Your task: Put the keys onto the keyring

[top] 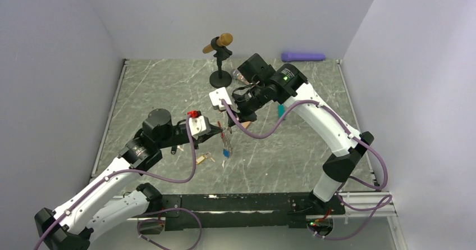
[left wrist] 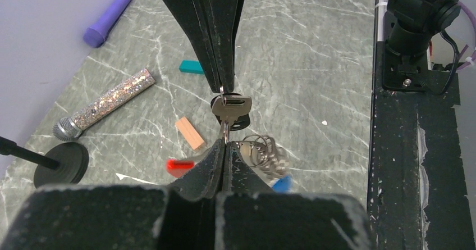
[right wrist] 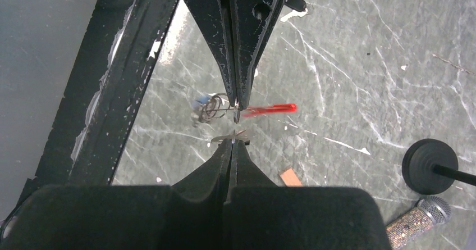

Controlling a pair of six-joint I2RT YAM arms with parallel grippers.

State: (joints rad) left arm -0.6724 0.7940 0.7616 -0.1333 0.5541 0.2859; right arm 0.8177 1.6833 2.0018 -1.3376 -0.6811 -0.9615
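My left gripper (left wrist: 224,144) is shut on the wire of the keyring (left wrist: 261,152), a silvery coil with a red clip (left wrist: 179,164) and a blue tag (left wrist: 282,182) hanging off it above the table. My right gripper (right wrist: 233,142) is shut on a small metal key (left wrist: 230,107) with a dark head. It holds the key tip to tip against the left gripper's fingers (right wrist: 236,64). From above, both grippers meet mid-table, left (top: 219,131) and right (top: 230,118), with the keyring (top: 226,149) dangling below. More keys (top: 205,159) lie on the table beside them.
A tan wooden block (left wrist: 190,133) and a teal block (left wrist: 191,67) lie under the grippers. A glittery microphone (left wrist: 106,104), a purple tube (top: 303,56) and a black stand (top: 220,79) bearing a brown microphone sit toward the back. The black base rail (left wrist: 415,166) runs along the near edge.
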